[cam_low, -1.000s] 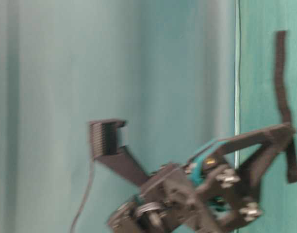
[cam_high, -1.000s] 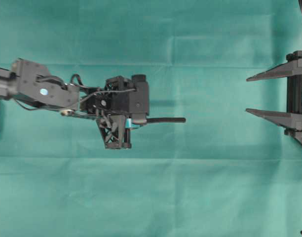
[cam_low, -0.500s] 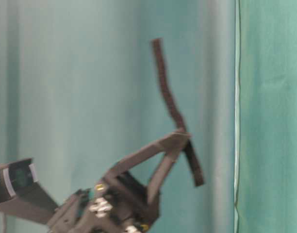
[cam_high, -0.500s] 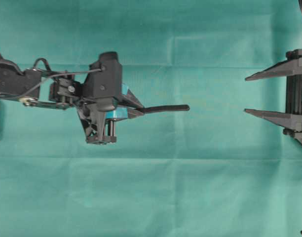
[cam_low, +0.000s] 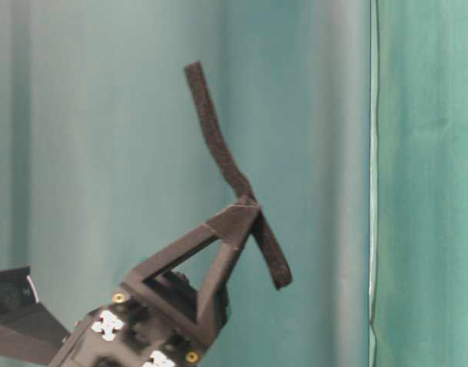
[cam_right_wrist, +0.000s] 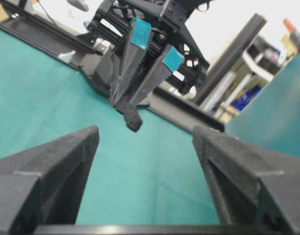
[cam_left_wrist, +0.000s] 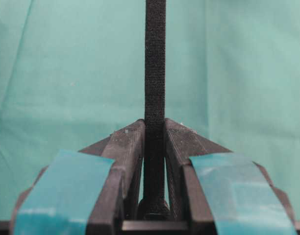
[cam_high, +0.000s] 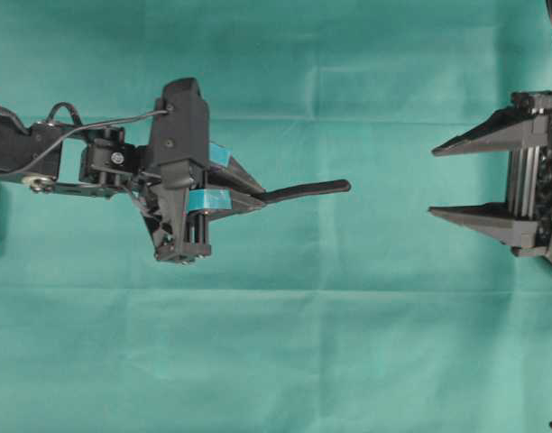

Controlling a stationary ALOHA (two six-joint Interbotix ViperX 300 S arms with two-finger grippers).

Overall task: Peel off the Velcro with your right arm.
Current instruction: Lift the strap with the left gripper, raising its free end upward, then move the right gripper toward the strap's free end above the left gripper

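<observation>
Green cloth is spread over the desk (cam_high: 348, 361) and is creased in faint lines across the overhead view. At the left of that view, the left hand (cam_high: 258, 191), marked by teal tape on its fingers (cam_high: 208, 200), is seen closed tightly on the Velcro (cam_high: 308, 189). The black strip is clamped between the two finger pads, as shown in the left wrist view, where it runs straight up out of the narrow gap. In the table-level view, part of the strip is seen rising above the fingertips with a slight bend, while a shorter end hangs below them. The free end is pointed toward the right hand (cam_high: 434, 180), which is held at the right edge with its plain dark fingers (cam_high: 479, 216) spread wide and nothing between them. A clear stretch of cloth is left between the strip's tip and that hand, so no contact is made.
</observation>
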